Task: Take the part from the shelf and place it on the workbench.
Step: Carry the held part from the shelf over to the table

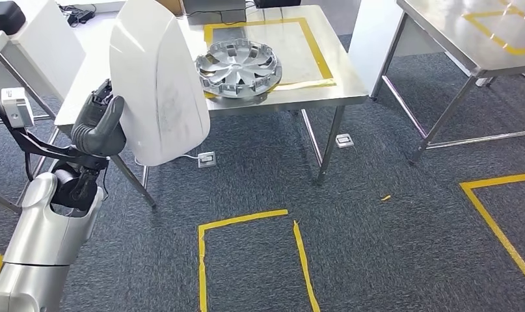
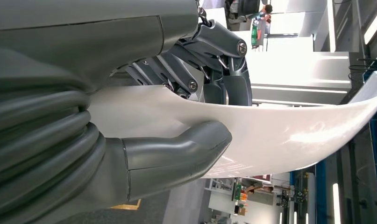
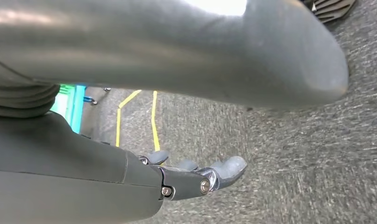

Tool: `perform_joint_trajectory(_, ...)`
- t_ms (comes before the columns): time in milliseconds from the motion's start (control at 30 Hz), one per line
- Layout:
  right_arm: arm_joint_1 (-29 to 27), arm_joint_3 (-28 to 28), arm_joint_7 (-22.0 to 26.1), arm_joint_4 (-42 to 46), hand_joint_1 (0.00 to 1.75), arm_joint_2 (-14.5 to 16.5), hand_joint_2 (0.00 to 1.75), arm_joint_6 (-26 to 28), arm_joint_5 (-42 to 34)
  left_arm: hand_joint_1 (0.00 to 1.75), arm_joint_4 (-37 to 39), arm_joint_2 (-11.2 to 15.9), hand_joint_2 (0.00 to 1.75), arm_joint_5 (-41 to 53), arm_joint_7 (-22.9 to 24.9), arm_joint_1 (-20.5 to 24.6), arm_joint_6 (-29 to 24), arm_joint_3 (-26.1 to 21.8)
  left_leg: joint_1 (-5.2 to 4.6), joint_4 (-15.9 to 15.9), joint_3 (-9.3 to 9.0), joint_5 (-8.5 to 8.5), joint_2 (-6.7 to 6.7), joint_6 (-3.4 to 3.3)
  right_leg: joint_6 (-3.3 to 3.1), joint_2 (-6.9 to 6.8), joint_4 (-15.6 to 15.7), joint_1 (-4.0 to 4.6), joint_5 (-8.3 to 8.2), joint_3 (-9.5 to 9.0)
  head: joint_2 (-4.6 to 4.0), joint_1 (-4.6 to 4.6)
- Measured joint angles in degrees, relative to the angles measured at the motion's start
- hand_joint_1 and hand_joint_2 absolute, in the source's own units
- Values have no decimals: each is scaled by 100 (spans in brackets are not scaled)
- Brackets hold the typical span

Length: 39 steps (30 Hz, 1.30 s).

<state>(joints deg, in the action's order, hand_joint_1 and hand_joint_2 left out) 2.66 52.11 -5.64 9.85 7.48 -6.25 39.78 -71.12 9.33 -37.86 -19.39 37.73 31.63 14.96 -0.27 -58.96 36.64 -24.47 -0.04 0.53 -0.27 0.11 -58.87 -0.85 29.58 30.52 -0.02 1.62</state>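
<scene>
The white part, one curved glossy shell, stands upright at the upper left of the head view, gripped along its left edge by the left hand. It is held above the carpet, its upper portion overlapping the left end of the desk behind it. In the left wrist view the same white part runs across the frame as a smooth sheet, with the thick grey thumb pressed on one face and the darker fingers wrapped over the other, so the left hand is clamped on it.

Moving right in the head view, one silver wheel cover lies flat on the steel desk, partly over the yellow tape rectangle marked on its top. A second steel table occupies the upper right corner, also with yellow tape on it. On the carpet I count two small white floor boxes beneath the desk, plus yellow tape outlines at bottom centre and at the right edge.

The right hand hangs over grey carpet in the right wrist view, fingers extended, apart from the thumb and holding nothing.
</scene>
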Motion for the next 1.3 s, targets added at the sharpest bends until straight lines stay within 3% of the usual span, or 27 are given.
perform_joint_trajectory(67,4,0,10,1,0,-1,0,-4,7,175,-9,2,175,6,-1,2,-2,-1,1,32,-74,-17,-14,-80,74,-8,-23,9,10,-29,0,-2)
perform_joint_trajectory(133,6,1,15,1,0,-1,0,-8,14,175,-21,6,175,10,-3,19,-4,-6,24,63,-185,-40,-25,-162,118,-8,-297,9,15,76,0,-12)
perform_joint_trajectory(200,18,2,13,0,0,0,0,-9,15,175,-26,2,175,17,-3,33,-5,-9,29,79,-274,-104,-28,-222,152,-6,-937,1,161,475,0,-21)
perform_joint_trajectory(267,21,2,4,-1,0,0,0,-8,15,175,-25,-5,175,35,2,17,-6,-8,17,77,-342,-188,-39,-241,185,-6,-1542,3,409,968,0,-26)
perform_joint_trajectory(300,13,2,1,0,0,-1,0,-7,15,175,-23,-6,175,44,3,5,-7,-8,12,75,-390,-235,-48,-241,189,-6,-1633,6,443,1121,0,-27)
perform_joint_trajectory(333,4,2,-1,-1,0,-1,0,-7,15,175,-23,-5,175,48,3,-4,-7,-8,8,73,-453,-287,-58,-234,184,-6,-1524,9,354,1174,0,-28)
perform_joint_trajectory(433,-17,1,-4,-1,0,-1,0,-7,23,175,-21,-4,175,49,3,-10,-7,-8,-1,63,-667,-469,-71,-186,110,-6,-444,38,-397,912,0,-30)
perform_joint_trajectory(500,-23,2,-13,0,0,-2,0,-8,37,175,-24,-4,175,50,4,-15,-9,-8,-16,65,-748,-570,-76,-128,44,-2,-25,68,-630,770,0,-28)
perform_joint_trajectory(600,-31,2,-20,-1,0,1,0,-9,49,175,-52,5,175,51,2,-21,-21,-17,-29,-46,-802,-556,-81,-29,-61,1,60,49,-594,615,0,-27)
perform_joint_trajectory(633,-32,2,-20,0,0,2,0,-8,50,175,-61,10,175,49,1,-17,-24,-25,-27,-219,-732,-537,-74,2,-97,-1,76,33,-561,541,0,-13)
perform_joint_trajectory(700,-28,2,-29,1,0,4,0,-6,54,175,-72,20,175,47,2,-16,-23,-37,-4,-839,-352,-645,-50,59,-143,2,98,14,-467,404,0,10)
perform_joint_trajectory(767,-25,2,-49,1,0,2,0,-1,57,175,-67,22,175,46,6,-35,-20,-40,27,-1462,152,-964,-38,107,-150,9,100,10,-352,283,0,17)
perform_joint_trajectory(800,-31,2,-57,1,0,2,0,1,57,175,-61,21,175,46,9,-49,-20,-40,38,-1582,324,-1100,-33,123,-146,13,100,9,-289,212,0,18)
perform_joint_trajectory(833,-38,2,-64,0,0,3,0,3,57,175,-55,21,175,46,12,-56,-20,-40,46,-1522,411,-1131,-29,128,-138,15,100,7,-221,128,0,17)
perform_joint_trajectory(867,-43,2,-67,-1,0,3,0,4,57,175,-48,20,175,46,14,-57,-20,-40,49,-1300,420,-1025,-26,125,-127,16,100,4,-149,34,0,18)
perform_joint_trajectory(967,-37,3,-61,-1,0,5,0,5,56,175,-18,20,175,46,22,-53,-20,-39,41,-248,267,-83,6,63,-61,22,82,10,90,-214,0,25)
perform_joint_trajectory(1000,-32,4,-61,-1,0,5,0,6,56,175,-5,17,175,48,28,-52,-19,-36,31,-61,225,139,18,29,-25,23,84,17,169,-259,0,28)
perform_joint_trajectory(1033,-28,4,-62,-1,0,4,0,7,55,175,4,13,175,48,32,-47,-18,-34,24,6,200,213,21,-13,17,23,62,27,209,-300,0,27)
perform_joint_trajectory(1100,-14,4,-61,1,0,0,0,9,55,175,1,-1,175,47,38,-20,-15,-31,28,-3,98,160,5,-107,86,18,-105,29,173,-276,0,21)
perform_joint_trajectory(1133,-8,5,-58,1,0,-2,0,9,55,175,-3,-7,175,46,36,3,-14,-31,35,11,41,123,-1,-154,108,15,-330,28,100,-177,0,17)
perform_joint_trajectory(1200,11,6,-57,1,0,-4,0,7,55,175,-5,-26,175,46,36,36,-13,-30,37,31,-81,22,-6,-225,135,11,-962,20,89,257,0,9)
perform_joint_trajectory(1267,16,7,-58,1,0,-3,0,7,55,175,8,-54,175,46,37,43,-11,-22,26,33,-202,-105,-21,-256,163,12,-1510,22,396,765,0,-1)
perform_joint_trajectory(1300,13,7,-59,1,0,-3,0,9,55,175,18,-62,175,46,37,40,-9,-19,19,33,-280,-177,-32,-260,174,12,-1616,24,572,956,0,-3)
